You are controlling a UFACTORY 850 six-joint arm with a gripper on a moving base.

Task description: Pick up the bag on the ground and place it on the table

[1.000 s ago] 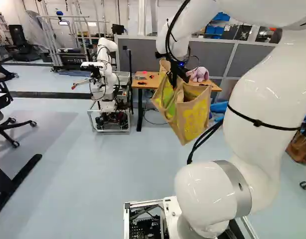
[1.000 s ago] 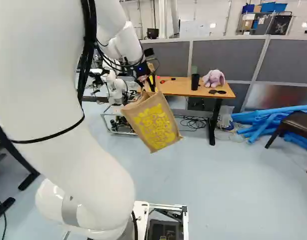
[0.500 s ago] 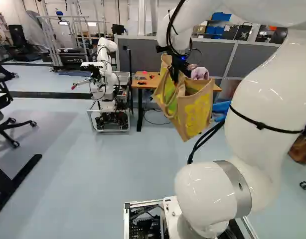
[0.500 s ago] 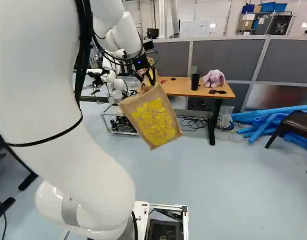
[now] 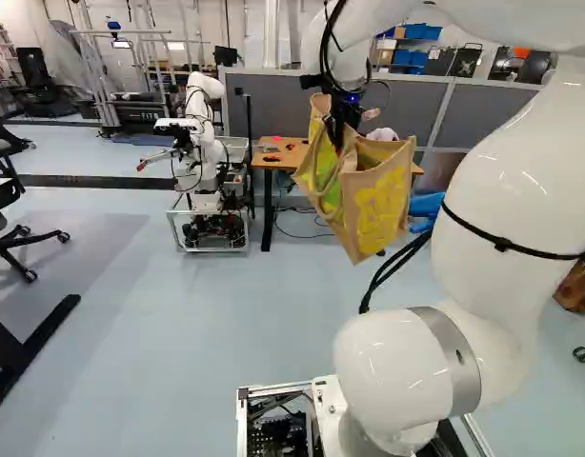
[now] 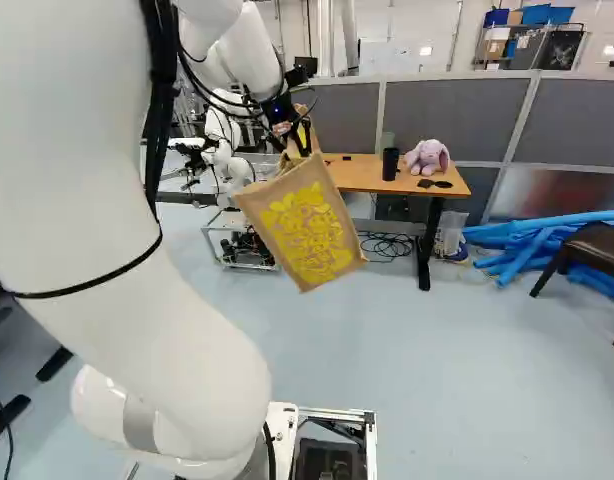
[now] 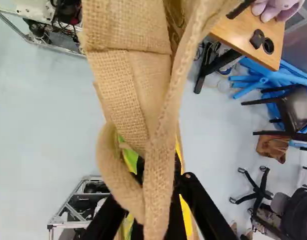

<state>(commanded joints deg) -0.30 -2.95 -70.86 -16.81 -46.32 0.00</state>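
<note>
Grey partitions [image 6: 457, 122], wooden table [image 6: 359, 177]; in front, aloft, a burlap bag [image 6: 307, 232] gripped by the hand [image 5: 339, 139].

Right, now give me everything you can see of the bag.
The bag is tan and coarsely woven, like burlap, with a yellow print on one broad side and green and yellow on another. Its top gapes open, and broad cloth handles rise from it. It hangs tilted from the closed jaws, a bottom corner lowest, above the floor and not on the table. Whether it holds anything, I can't tell.
</note>
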